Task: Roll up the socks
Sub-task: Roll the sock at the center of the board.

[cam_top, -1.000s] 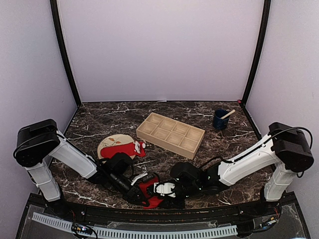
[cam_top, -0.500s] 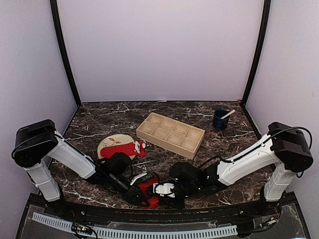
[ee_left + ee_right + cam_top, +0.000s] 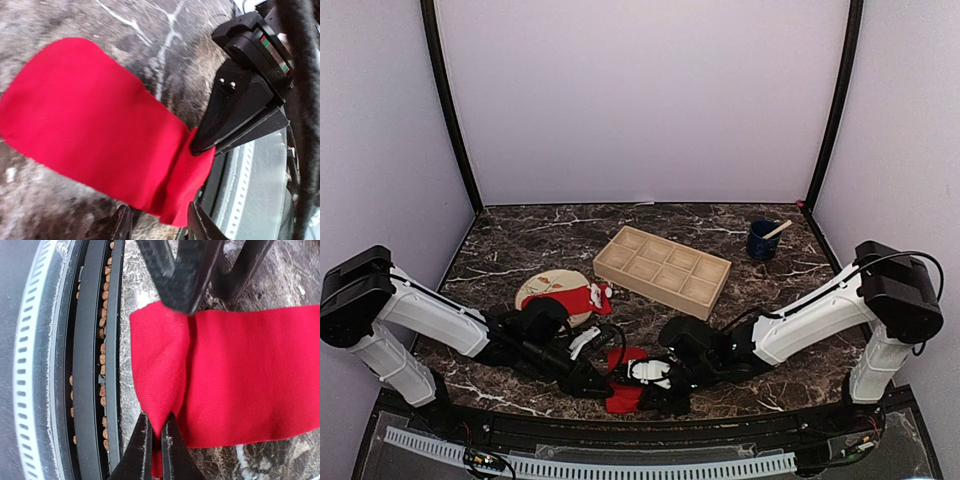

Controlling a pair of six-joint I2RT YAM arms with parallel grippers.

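A plain red sock (image 3: pixel 624 392) lies flat by the table's front edge; it fills the left wrist view (image 3: pixel 90 125) and the right wrist view (image 3: pixel 240 380). My right gripper (image 3: pixel 157 440) is shut on a raised fold at the sock's near end, and it shows from above (image 3: pixel 634 382) and as black fingers (image 3: pixel 235 115) in the left wrist view. My left gripper (image 3: pixel 160 225) stands open, its fingers either side of the sock's corner without clamping it (image 3: pixel 603 378). A second red sock with white markings (image 3: pixel 584 296) rests on the beige plate (image 3: pixel 535 292).
A wooden compartment tray (image 3: pixel 663 270) sits mid-table. A blue cup with a wooden stick (image 3: pixel 761 240) stands at the back right. The black rail of the table's front edge (image 3: pixel 95 365) runs right beside the held sock end.
My left gripper opened, let go of the sock and drew back to the left. My right gripper closed on the sock's near edge. The sock now lies flatter.
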